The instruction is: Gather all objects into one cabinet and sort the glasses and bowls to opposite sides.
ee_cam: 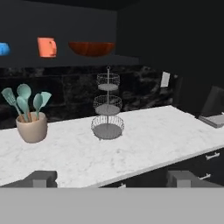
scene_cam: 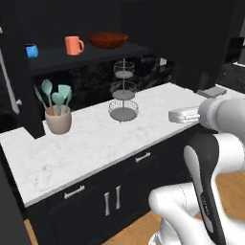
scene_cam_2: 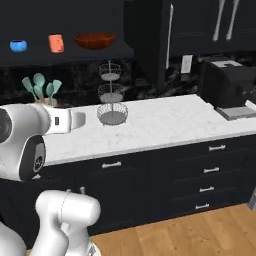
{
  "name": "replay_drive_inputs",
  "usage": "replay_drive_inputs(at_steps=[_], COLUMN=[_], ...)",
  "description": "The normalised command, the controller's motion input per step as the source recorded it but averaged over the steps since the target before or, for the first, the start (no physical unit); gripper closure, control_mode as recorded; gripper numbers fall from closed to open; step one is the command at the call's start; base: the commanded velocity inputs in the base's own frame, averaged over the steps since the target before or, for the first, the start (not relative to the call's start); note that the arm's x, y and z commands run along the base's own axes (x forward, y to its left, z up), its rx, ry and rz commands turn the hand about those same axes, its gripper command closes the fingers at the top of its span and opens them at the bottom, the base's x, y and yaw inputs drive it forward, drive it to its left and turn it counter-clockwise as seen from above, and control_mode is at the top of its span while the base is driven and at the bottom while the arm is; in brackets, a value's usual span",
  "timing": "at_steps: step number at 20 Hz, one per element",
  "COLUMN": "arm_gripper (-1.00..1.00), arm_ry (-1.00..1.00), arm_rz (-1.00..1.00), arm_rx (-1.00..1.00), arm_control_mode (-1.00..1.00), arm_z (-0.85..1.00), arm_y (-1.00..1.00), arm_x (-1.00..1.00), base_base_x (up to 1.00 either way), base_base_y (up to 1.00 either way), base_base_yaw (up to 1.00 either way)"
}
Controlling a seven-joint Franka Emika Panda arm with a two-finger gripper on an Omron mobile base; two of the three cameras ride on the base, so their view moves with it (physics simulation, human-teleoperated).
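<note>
Marble tabletop (scene_cam: 158,103): white and veined; it carries a beige crock (scene_cam: 58,119) of teal utensils toward its left end and a three-tier wire stand (scene_cam: 123,91) near the back edge; I see none of the task's tableware on it.
Shelf (scene_cam: 76,58): dark, inside the black cabinet above the tabletop's left half; blue cup (scene_cam: 31,50) at the left, orange mug (scene_cam: 73,45) in the middle, reddish-brown bowl (scene_cam: 108,39) at the right end; all apart from one another.
Red cup: I cannot find it in these frames.
Pincer (ee_cam: 112,178): spread wide and holding nothing; in the hand view its two tips rise low, well short of the shelf, looking across the tabletop.
Step in hand: as I judge it, the shelf's sorting looks nearly right, cups left and bowl right; the missing cup is what remains.
Doing it well: I would turn the base or hand to search other cabinets; when bringing a cup in, I would come in above the wire stand and set it left of the mug, clear of the bowl.
</note>
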Motion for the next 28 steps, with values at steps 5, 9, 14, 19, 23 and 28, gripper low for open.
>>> replay_drive_inputs(at_steps=[5, 9, 14, 19, 23, 28], arm_gripper=[-1.0, -1.0, -1.0, -1.0, -1.0, -1.0], arm_ry=[0.0, 0.0, 0.0, 0.0, 0.0, 0.0], arm_rz=[0.0, 0.0, 0.0, 0.0, 0.0, 0.0], arm_rx=[0.0, 0.0, 0.0, 0.0, 0.0, 0.0], arm_control_mode=[1.0, 1.0, 1.0, 1.0, 1.0, 1.0], arm_z=[0.0, 0.0, 0.0, 0.0, 0.0, 0.0], arm_y=[0.0, 0.0, 0.0, 0.0, 0.0, 0.0], arm_x=[0.0, 0.0, 0.0, 0.0, 0.0, 0.0], base_base_x=[-0.03, -0.05, -0.06, -0.04, 0.09, 0.81], base_base_y=[-0.3, -0.71, -0.88, -0.99, -0.82, -0.1], base_base_yaw=[-0.74, -0.56, -0.49, -0.44, -0.48, -0.49])
